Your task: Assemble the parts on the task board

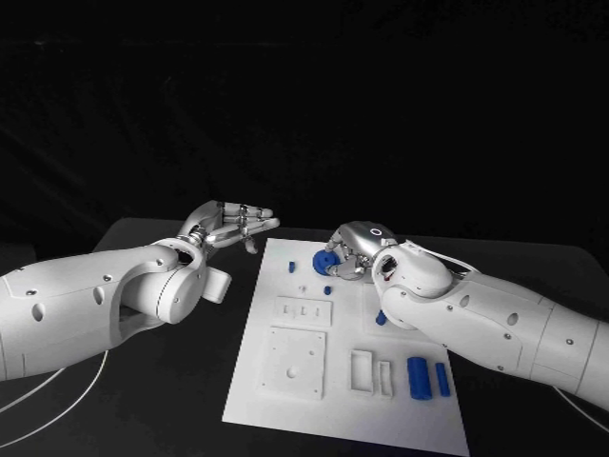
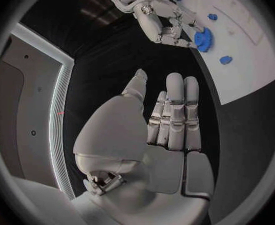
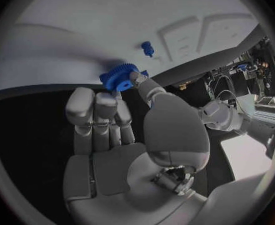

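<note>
The white task board (image 1: 284, 405) lies in the middle of the black table. My right hand (image 1: 361, 244) hovers over its far end and pinches a blue gear (image 1: 326, 262) between thumb and fingers; the gear (image 3: 117, 77) sits just above the board's edge. A small blue peg (image 1: 294, 267) stands near the far left corner, and another small blue piece (image 1: 328, 289) lies below the gear. A blue cylinder (image 1: 417, 377) and a thinner blue pin (image 1: 443, 379) lie at the near right. My left hand (image 1: 229, 226) is held up left of the board with fingers extended, holding nothing.
White raised blocks (image 1: 294, 362) and slotted holders (image 1: 363, 369) are fixed on the board's near half. A further blue piece (image 1: 382, 318) lies beside my right forearm. Cables (image 1: 71, 390) run across the table at the near left.
</note>
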